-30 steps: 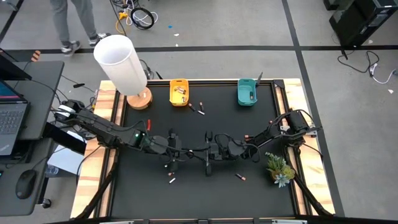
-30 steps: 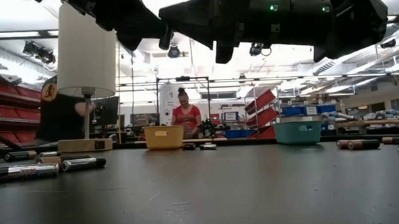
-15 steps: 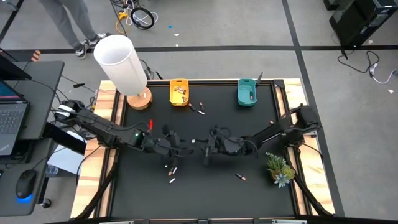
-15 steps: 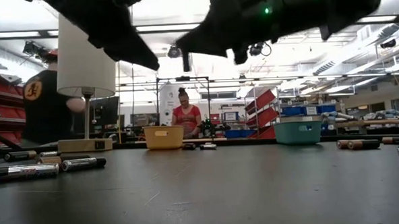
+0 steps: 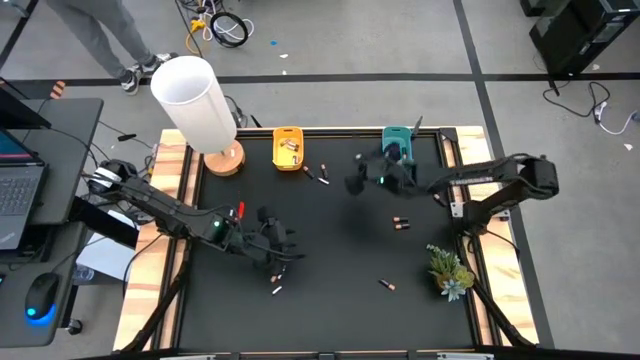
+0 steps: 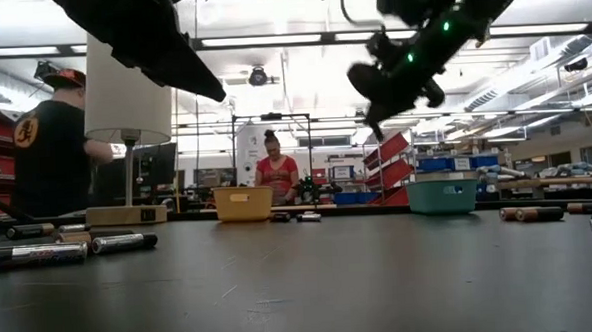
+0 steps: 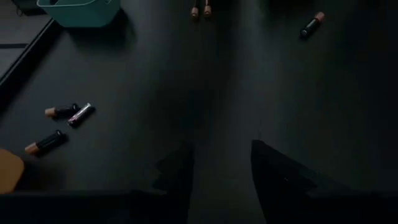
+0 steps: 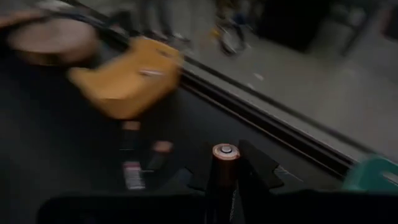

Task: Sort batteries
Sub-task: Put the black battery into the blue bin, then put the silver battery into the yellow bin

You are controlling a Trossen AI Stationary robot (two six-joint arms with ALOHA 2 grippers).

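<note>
The whole table (image 5: 330, 300) is seen from straight overhead. A level view is taken from tabletop height towards the room. Close views are given from each wrist. The yellow bin (image 5: 288, 148) is shared by overhead, low and right wrist views.

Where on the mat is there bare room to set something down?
The mat's near strip is mostly bare, as is the middle between the left hand and the battery pair. The far edge is crowded: yellow bin, teal bin, loose batteries.
</note>
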